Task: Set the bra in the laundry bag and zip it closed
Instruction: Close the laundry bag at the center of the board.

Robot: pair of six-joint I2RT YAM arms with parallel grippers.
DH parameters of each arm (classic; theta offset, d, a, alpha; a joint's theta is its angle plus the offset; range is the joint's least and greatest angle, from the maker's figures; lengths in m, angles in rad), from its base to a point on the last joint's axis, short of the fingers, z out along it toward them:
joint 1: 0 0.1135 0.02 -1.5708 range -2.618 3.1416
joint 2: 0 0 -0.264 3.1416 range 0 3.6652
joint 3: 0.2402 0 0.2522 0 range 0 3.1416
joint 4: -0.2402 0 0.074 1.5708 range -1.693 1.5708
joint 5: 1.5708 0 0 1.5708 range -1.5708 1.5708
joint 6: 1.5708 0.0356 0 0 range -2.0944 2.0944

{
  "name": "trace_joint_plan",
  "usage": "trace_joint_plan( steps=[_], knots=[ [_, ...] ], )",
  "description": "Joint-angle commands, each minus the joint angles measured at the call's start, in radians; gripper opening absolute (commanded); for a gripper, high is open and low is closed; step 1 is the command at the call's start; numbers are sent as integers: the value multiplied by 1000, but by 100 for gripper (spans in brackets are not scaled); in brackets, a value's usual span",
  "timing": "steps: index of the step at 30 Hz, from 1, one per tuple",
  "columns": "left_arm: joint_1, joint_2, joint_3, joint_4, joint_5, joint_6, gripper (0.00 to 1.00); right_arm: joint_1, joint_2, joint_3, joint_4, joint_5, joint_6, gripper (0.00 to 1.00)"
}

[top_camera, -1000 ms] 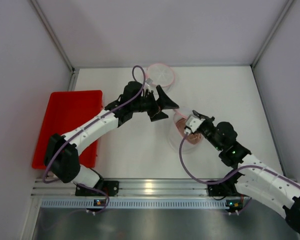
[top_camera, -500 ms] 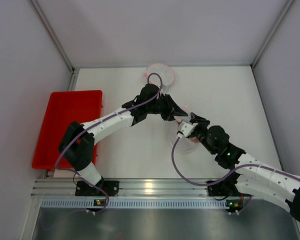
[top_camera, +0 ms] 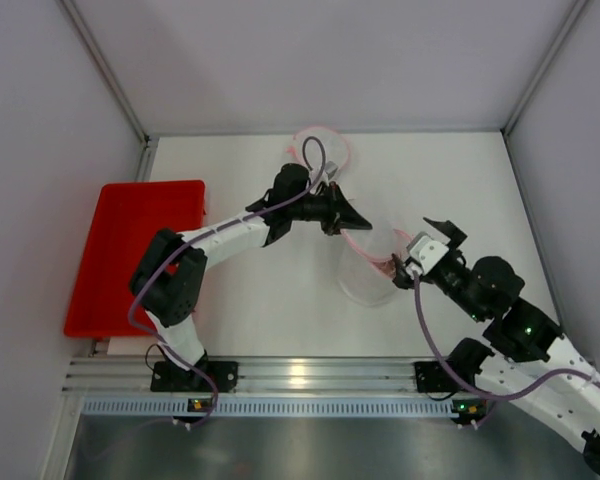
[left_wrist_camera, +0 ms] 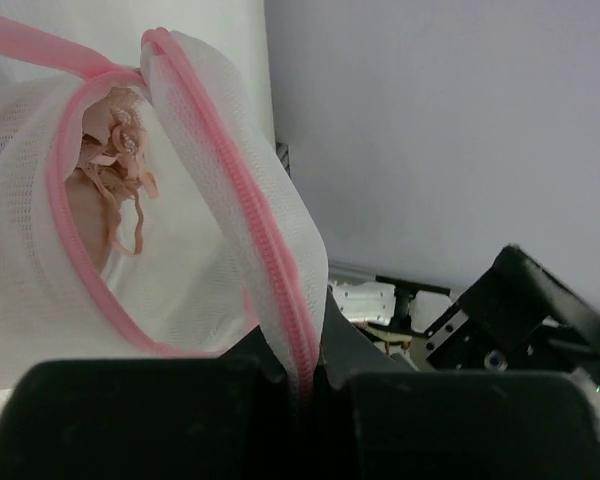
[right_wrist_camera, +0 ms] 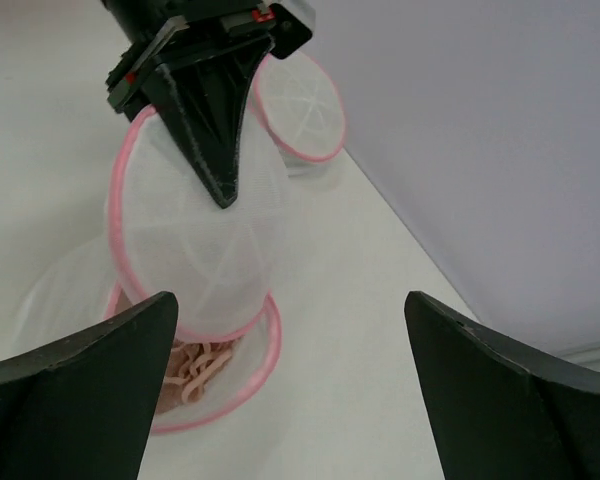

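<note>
Where the two arms meet over the middle of the flat white tabletop (top_camera: 280, 300), a white mesh laundry bag with a pink zip band (top_camera: 365, 265) rests on the surface with its mouth gaping. The left gripper (top_camera: 355, 222) has its fingers pressed together on that zip band, the pink strip running down between them in the left wrist view (left_wrist_camera: 302, 385), and it holds one side of the laundry bag (left_wrist_camera: 210, 250) raised off the table. A peach-coloured fabric bra (left_wrist_camera: 115, 150) lies bunched inside the bag, seen through the opening; the right wrist view shows the same bra (right_wrist_camera: 195, 365) low in the bag (right_wrist_camera: 200, 240), against the table. The right gripper (top_camera: 420, 250) stands just beside the bag on its right, its fingers spread wide with nothing between them (right_wrist_camera: 290, 300).

A flat, round, pink-rimmed mesh disc (top_camera: 320, 150) lies near the back edge of the table, behind the left gripper. A red rectangular plastic tray (top_camera: 130, 250) sits along the table's left side, well apart from the bag. Plain pale grey walls (top_camera: 330, 60) enclose the table at the back and on both sides, meeting at light-coloured corner posts. A ribbed aluminium rail (top_camera: 300, 375) carrying both arm bases runs along the near edge, with a dull metal sheet (top_camera: 300, 450) below it.
</note>
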Motion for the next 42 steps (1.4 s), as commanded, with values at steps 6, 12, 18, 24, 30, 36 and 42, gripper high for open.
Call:
trace_joint_plan(
  steps=[6,12,18,24,30,36,42],
  knots=[
    [-16,-50,-117,470,307,-30,0,-230,82,164,-222,-239,343,99],
    [-11,-82,-221,495,427,44,0,-855,440,320,-352,-959,435,99],
    [7,-11,-194,495,646,177,0,-1091,753,468,-515,-1311,396,93],
    [4,26,-154,492,642,286,0,-1089,827,404,-642,-1484,334,92],
    [-5,69,-80,492,639,394,0,-1088,862,269,-606,-1532,379,90],
    [-14,108,-62,492,711,456,0,-1080,903,117,-376,-1530,569,89],
    [-24,145,-68,490,712,421,0,-1040,998,152,-456,-1617,375,94]
  ],
)
